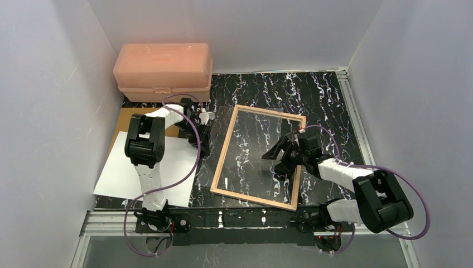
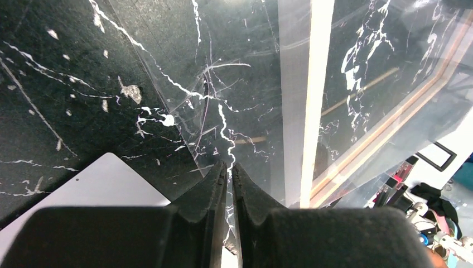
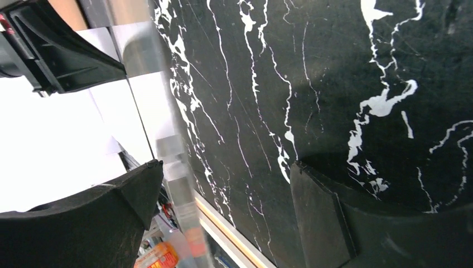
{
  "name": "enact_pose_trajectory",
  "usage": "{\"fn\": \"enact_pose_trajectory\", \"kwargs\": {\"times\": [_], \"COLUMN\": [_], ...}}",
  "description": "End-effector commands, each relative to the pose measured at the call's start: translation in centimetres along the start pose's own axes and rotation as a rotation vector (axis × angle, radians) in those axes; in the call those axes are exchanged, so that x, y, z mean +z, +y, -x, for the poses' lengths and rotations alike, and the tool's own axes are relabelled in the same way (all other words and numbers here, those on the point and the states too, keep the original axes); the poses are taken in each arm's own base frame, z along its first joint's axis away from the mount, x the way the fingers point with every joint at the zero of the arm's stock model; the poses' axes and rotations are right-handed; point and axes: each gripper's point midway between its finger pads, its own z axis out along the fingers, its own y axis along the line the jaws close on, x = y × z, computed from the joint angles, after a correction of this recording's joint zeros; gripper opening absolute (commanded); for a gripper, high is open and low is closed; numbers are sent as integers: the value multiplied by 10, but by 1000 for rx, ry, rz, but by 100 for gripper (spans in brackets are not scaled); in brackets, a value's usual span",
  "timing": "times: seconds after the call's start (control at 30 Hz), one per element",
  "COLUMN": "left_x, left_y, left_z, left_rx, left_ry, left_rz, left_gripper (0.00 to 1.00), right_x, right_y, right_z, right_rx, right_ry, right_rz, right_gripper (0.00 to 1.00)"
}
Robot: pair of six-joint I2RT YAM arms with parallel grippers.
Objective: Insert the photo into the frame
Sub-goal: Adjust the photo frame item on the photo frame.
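Note:
The frame [image 1: 222,153] lies back up in the middle of the table, with a tan wood rim and marble showing through it. Left of it the photo [image 1: 120,173] lies white side up, under my left arm; its corner [image 2: 106,181] shows in the left wrist view. My left gripper [image 1: 204,137] [image 2: 228,166] hangs at the frame's left rim. Its jaws stand a thin slit apart, and the edge of the clear pane [image 2: 245,84] runs into that slit. My right gripper [image 1: 277,152] [image 3: 226,167] is open over the frame's middle, with a raised clear edge [image 3: 179,184] between its fingers.
A pink plastic box [image 1: 163,71] stands at the back left. The brown backing board [image 1: 124,120] lies partly under the photo. White walls close in the left, back and right sides, and a metal rail [image 1: 223,220] runs along the near edge.

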Motion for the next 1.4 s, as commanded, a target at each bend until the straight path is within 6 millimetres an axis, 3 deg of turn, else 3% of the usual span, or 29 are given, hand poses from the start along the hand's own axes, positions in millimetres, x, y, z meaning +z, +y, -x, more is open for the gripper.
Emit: {"fn": "enact_pose_trajectory", "kwargs": {"times": [0.0,0.17,0.47,0.63,0.77,0.93,1.07,1.37], "left_x": [7,3,-28,-47,-55,-51,-41,-25], "left_y": [-1,-5,-34,-49,-50,-44,-38,-41], "left_z": [-8,-5,11,21,28,30,30,28], "left_rx": [-2,4,39,59,63,49,35,53], "left_ry": [30,18,-37,-68,-84,-75,-57,-33], "left_rz": [0,-4,-30,-31,-11,-4,-10,-19], "left_gripper": [8,7,10,25,38,43,43,41], "right_x": [2,-1,-12,-24,-34,-45,-55,-54], "right_y": [26,45,50,66,69,53,38,2], "right_z": [8,26,46,53,57,56,56,57], "right_rx": [7,-21,-99,-164,-190,-193,-220,-226], "right_ry": [-43,-127,-232,-282,-316,-346,-364,-238], "right_rz": [131,191,153,200,201,149,85,-27], "right_gripper": [90,73,31,3,1,1,1,1]}}
